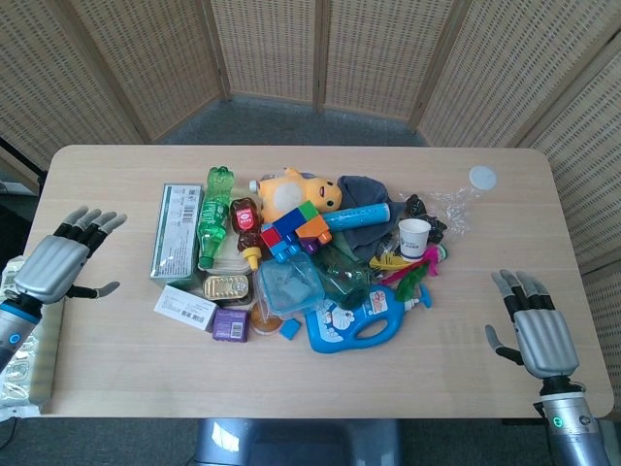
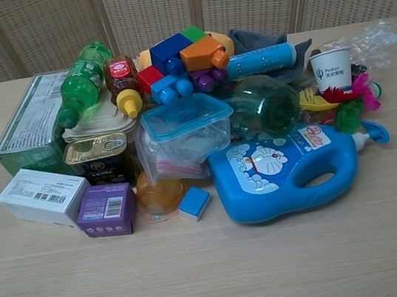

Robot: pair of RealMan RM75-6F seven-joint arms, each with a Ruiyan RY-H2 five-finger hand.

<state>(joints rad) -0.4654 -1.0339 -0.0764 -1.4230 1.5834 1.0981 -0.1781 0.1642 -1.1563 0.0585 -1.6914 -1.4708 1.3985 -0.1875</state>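
Left robot hand: fingers spread, holding nothing, over the counter edge, nearest the green box (left end of the pile). Right robot hand: fingers apart, empty, raised well above the counter, well apart from the blue detergent bottle.

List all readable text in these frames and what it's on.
"PsiBot": roughly, small print on the white paper cup.
Blue detergent jug: cartoon cat and a red logo, lettering unreadable.
White box, purple box, green carton, tin can, blue tube: print too small to read.
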